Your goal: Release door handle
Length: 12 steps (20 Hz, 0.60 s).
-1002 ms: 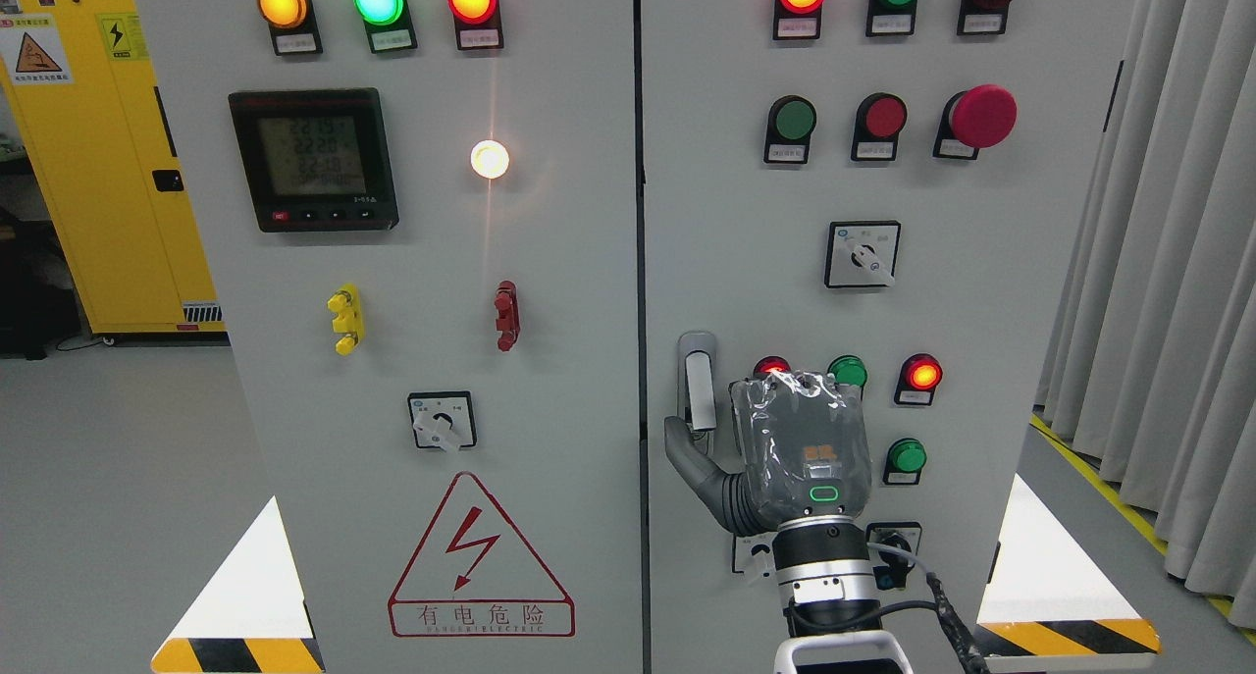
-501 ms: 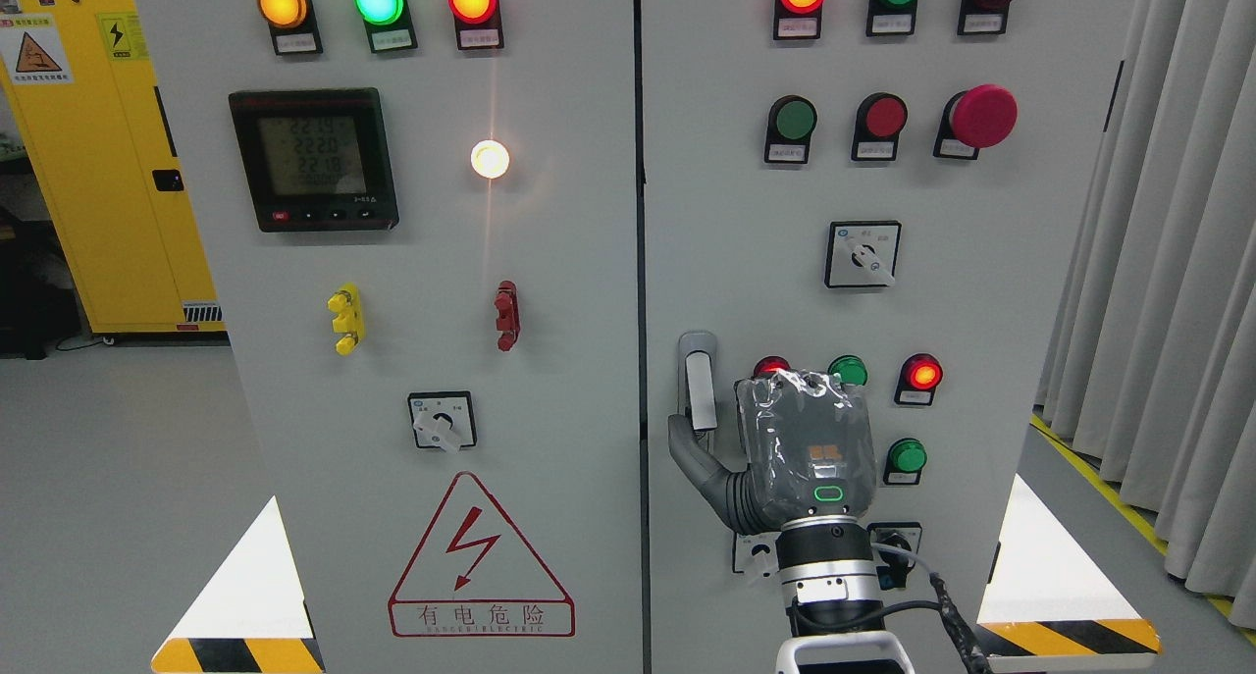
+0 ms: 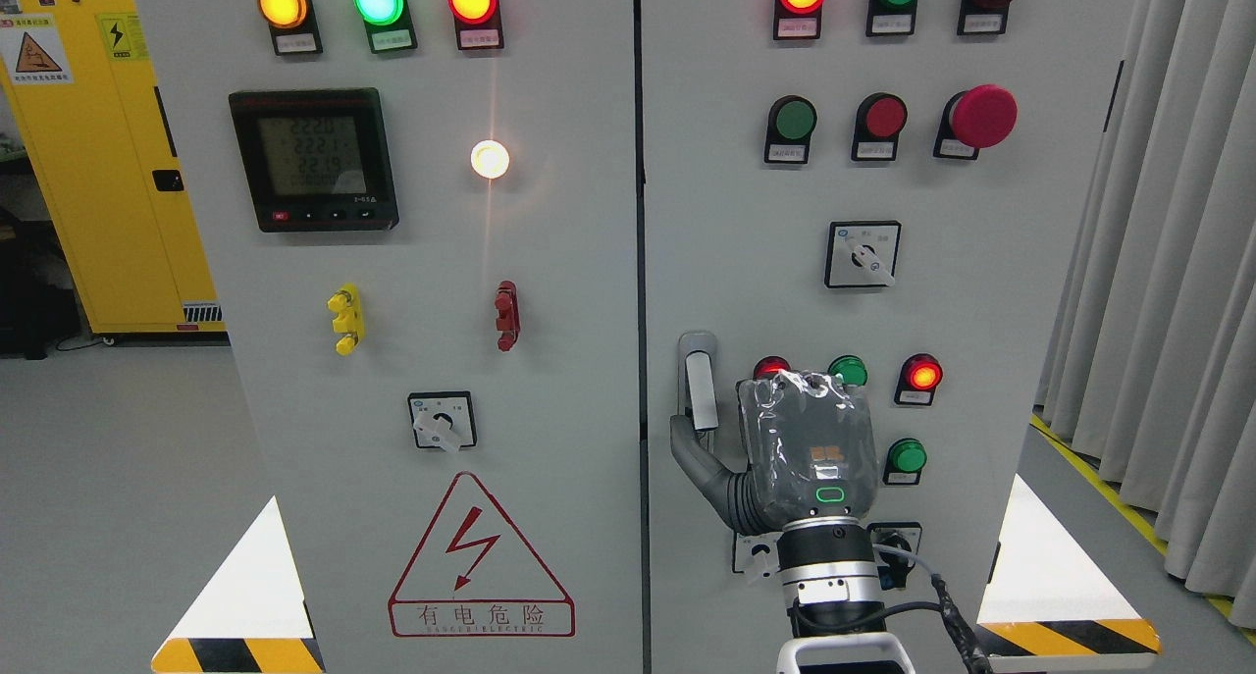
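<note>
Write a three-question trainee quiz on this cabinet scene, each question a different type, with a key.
1. True or false: the robot hand is at the door handle on the right door.
2. Which lamp at the top of the left door is lit green? A) left B) middle C) right
3. Fill in: the large red mushroom button sits on the ____ door.

Key: 1 true; 2 B, the green lamp; 3 right.
</note>
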Each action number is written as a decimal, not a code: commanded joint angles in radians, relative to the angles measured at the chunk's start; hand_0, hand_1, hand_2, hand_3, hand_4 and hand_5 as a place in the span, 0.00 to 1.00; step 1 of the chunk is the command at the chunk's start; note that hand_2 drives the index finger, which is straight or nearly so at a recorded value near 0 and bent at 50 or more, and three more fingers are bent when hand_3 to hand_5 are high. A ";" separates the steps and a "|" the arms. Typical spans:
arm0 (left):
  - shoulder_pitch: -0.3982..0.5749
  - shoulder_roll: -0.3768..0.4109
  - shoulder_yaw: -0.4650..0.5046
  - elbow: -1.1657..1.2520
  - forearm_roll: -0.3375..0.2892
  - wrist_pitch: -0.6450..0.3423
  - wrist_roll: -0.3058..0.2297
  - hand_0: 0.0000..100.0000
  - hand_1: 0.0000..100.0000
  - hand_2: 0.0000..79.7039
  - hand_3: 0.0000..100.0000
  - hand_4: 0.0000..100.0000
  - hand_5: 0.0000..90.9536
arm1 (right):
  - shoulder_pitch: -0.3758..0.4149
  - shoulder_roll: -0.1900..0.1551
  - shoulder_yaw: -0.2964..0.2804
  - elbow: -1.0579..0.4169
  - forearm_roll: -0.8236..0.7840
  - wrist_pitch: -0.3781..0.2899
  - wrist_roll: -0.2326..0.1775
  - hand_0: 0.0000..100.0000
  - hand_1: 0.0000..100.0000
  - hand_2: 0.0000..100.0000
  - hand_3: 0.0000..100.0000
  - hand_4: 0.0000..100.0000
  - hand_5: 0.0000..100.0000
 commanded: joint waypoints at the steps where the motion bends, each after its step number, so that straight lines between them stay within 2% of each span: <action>1: 0.000 0.000 0.000 -0.015 0.000 0.000 0.000 0.12 0.56 0.00 0.00 0.00 0.00 | 0.001 0.000 -0.001 -0.001 0.000 0.008 -0.001 0.38 0.31 1.00 1.00 1.00 1.00; 12: 0.000 0.000 0.000 -0.015 0.000 0.000 0.000 0.12 0.56 0.00 0.00 0.00 0.00 | 0.003 0.000 -0.007 -0.003 -0.003 0.009 -0.002 0.40 0.32 1.00 1.00 1.00 1.00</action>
